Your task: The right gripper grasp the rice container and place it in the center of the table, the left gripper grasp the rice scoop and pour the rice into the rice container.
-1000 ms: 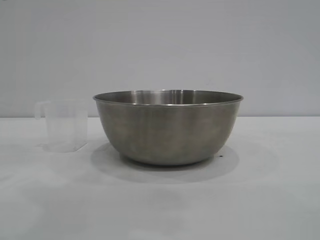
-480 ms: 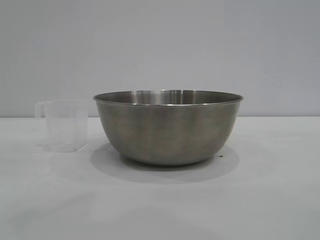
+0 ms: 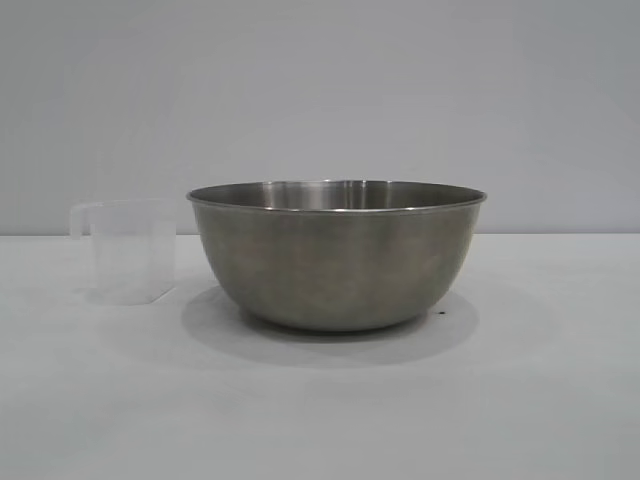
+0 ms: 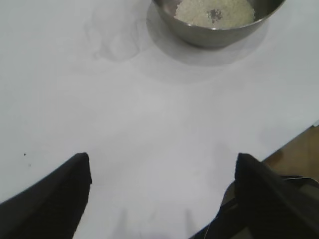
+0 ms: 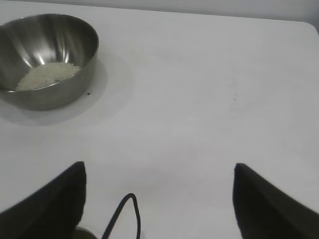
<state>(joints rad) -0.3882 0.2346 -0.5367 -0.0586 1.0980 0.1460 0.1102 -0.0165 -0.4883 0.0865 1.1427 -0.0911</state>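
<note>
On the white table (image 3: 320,420), the rice scoop (image 3: 128,250), a small translucent plastic cup with a loop handle at its left side, stood upright at the left of the exterior view, just beside the rice container (image 3: 336,255) but apart from it, with a strip of bare tabletop between the two. The rice container, a wide brushed steel bowl with a thin rolled rim, sat upright at the middle of the table, its shadow spread around its base and a tiny dark speck lying on the surface near its right edge. No arm entered that view. Seen from the left wrist, the left gripper (image 4: 162,191) hung over bare table well back from the bowl, its two dark fingers spread wide apart and holding nothing; the rice (image 4: 214,11) lay as a pale layer in the bottom of the bowl, with a small grey patch showing through near the middle. The scoop appeared there only as a faint blur beside the bowl. From the right wrist, the right gripper (image 5: 158,196) likewise stood with its fingers set wide apart and empty, well apart from the container, where the grains covered part of the steel floor. A thin black cable (image 5: 122,216) looped between its fingers.
</note>
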